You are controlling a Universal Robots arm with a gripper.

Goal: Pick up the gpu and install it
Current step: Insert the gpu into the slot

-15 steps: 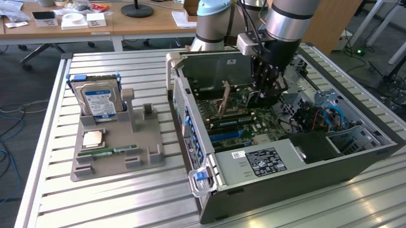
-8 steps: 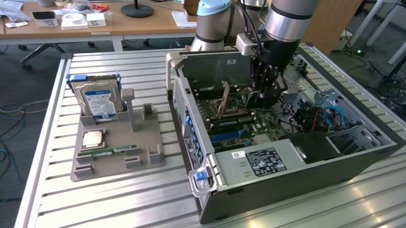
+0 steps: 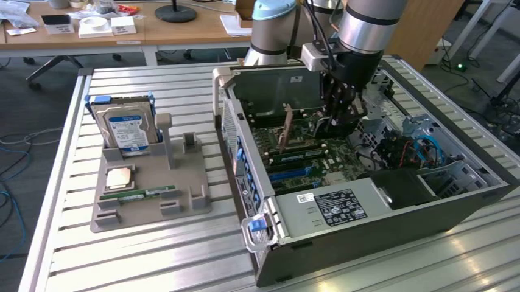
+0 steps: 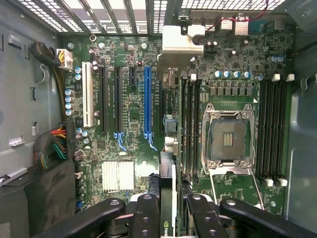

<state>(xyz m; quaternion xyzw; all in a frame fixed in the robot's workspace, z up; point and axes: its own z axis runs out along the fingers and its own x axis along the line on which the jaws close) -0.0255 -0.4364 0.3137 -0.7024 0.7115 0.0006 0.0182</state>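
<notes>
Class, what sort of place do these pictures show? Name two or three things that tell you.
Probably a robotics lab or workshop for computer assembly: a robot arm is at the gpu inside an open PC case, a grey fixture beside it carries a hard drive, and office desks stand behind.

The gpu (image 4: 167, 171) stands on edge inside the open computer case (image 3: 366, 237), toward its far end. It is a thin green card with a black cooler (image 4: 153, 186) on one face. Its silver end bracket (image 4: 177, 42) faces the case's vented rear wall. The gripper (image 4: 171, 201) is opening around it over the motherboard (image 4: 133, 114), just beside the long blue slot (image 4: 147, 99).
</notes>
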